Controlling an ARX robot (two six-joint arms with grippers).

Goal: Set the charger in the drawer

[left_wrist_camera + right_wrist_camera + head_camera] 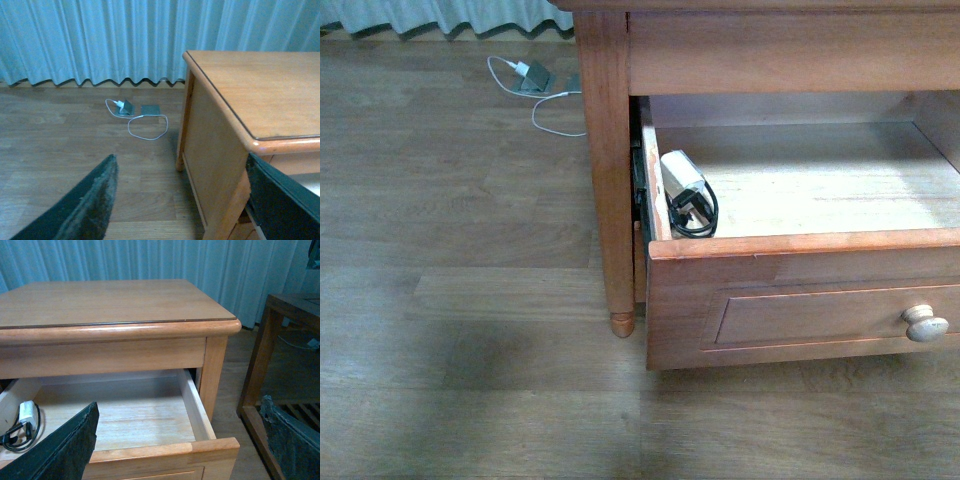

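Since the charger [682,188] rests inside the drawer [800,243], propped against its left wall at the front left corner, placement appears complete. The left gripper [180,156] and right gripper [180,402] both stand open and empty. Risk: the cord [706,222], if looped over the wall, could be pinched on closing.

The light is soft and even. A big dim shadow lies on the floor [470,380] in the front view. The bottom of the drawer [820,180] looks bright and pale. Both wrist views look a bit blue. The left gripper [181,162] and right gripper [180,404] look dark and fuzzy up close.
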